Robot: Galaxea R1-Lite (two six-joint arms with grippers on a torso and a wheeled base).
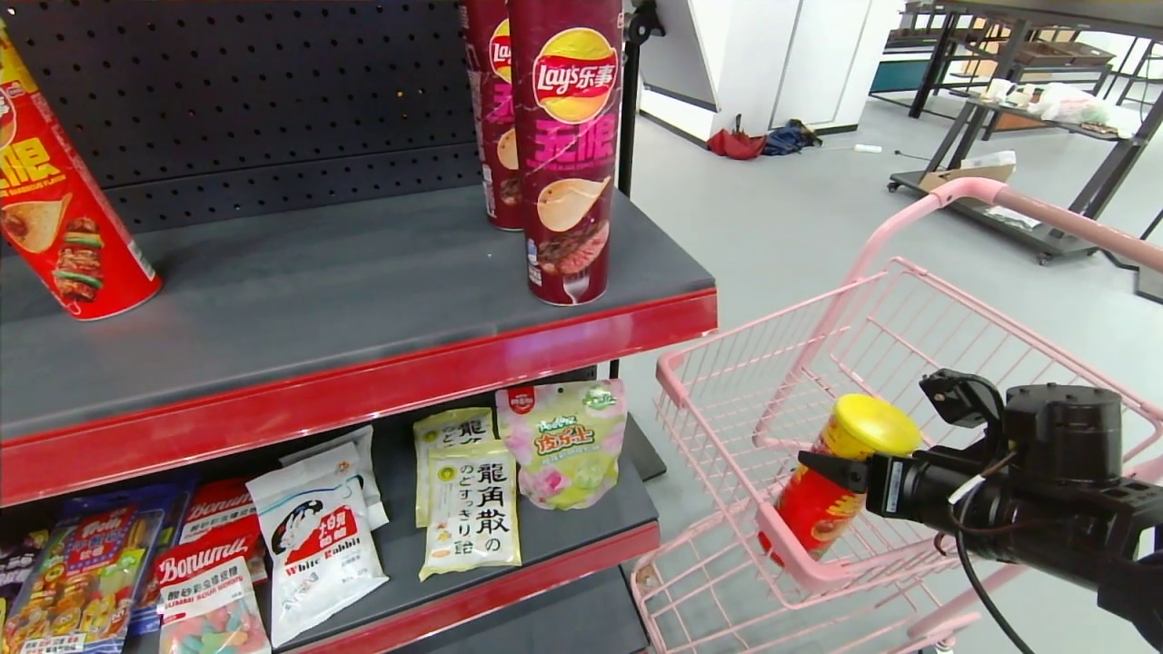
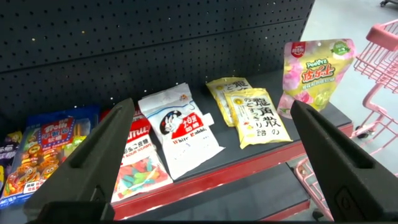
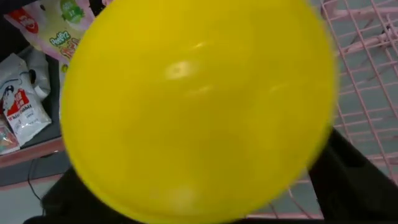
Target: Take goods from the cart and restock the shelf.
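Note:
A red chip can (image 1: pixel 815 509) with a yellow lid (image 1: pixel 877 425) leans tilted inside the pink cart (image 1: pixel 727 350), near its front rim. My right gripper (image 1: pixel 836 472) is closing on the can just below the lid. In the right wrist view the lid (image 3: pixel 199 106) sits very close, with a dark finger (image 3: pixel 354 180) beside it. My left gripper (image 2: pixel 211 168) is open and holds nothing, facing the lower shelf's snack bags (image 2: pixel 180 134). The upper shelf board (image 1: pixel 318 282) has free room in its middle.
Two maroon chip cans (image 1: pixel 565 154) stand at the upper shelf's right end, and a red can (image 1: pixel 64 227) at its left. Snack bags (image 1: pixel 468 504) lie on the lower shelf. The cart's handle (image 1: pixel 1045 213) rises behind my right arm.

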